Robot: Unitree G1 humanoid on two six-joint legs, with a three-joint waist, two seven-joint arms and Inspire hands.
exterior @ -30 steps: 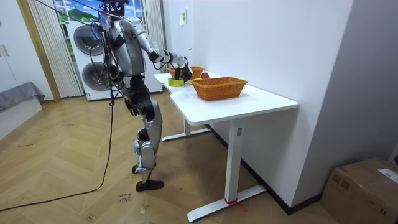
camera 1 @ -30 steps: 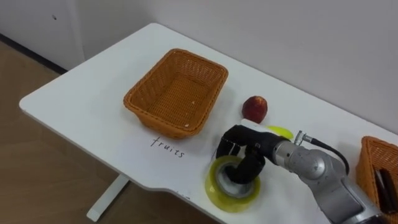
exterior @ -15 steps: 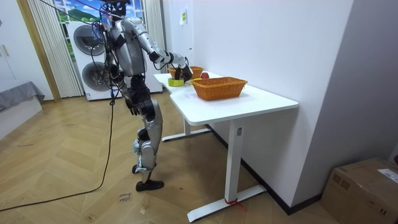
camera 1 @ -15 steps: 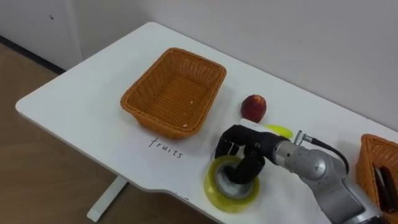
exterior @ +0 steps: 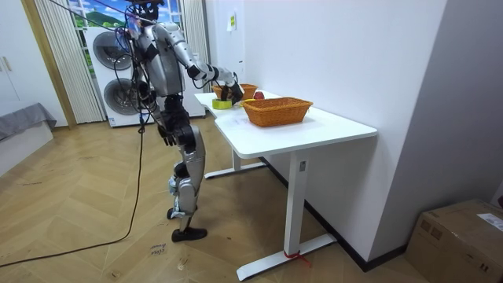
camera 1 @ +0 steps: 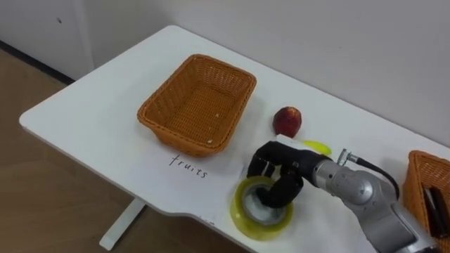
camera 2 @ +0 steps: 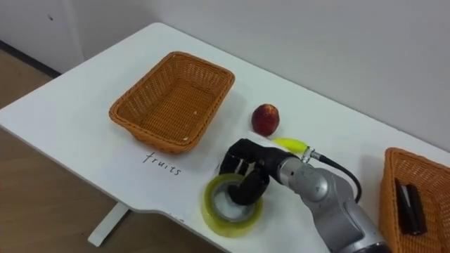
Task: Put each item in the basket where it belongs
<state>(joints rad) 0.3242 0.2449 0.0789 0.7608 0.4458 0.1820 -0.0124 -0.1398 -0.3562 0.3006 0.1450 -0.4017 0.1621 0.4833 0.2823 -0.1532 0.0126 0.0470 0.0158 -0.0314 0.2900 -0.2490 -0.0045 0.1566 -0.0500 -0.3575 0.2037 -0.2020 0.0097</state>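
Your R hand (camera 1: 278, 176) is clamped on the tape roll (camera 1: 245, 218) at the table's (camera 1: 91, 112) near edge, thumb down in its core. A yellow item (camera 1: 318, 147) lies just behind the hand at 1 o'clock, the apple (camera 1: 287, 121) at 12. The basket (camera 1: 169, 116) is at 10 o'clock, well apart. L hand (exterior: 166, 135) hangs by the hip, open.

Two wicker baskets (camera 1: 179, 137) (camera 2: 385, 197), one red fruit (camera 1: 287, 121), one tape roll (camera 1: 246, 218) (yellow), one dark object (camera 2: 409, 205).
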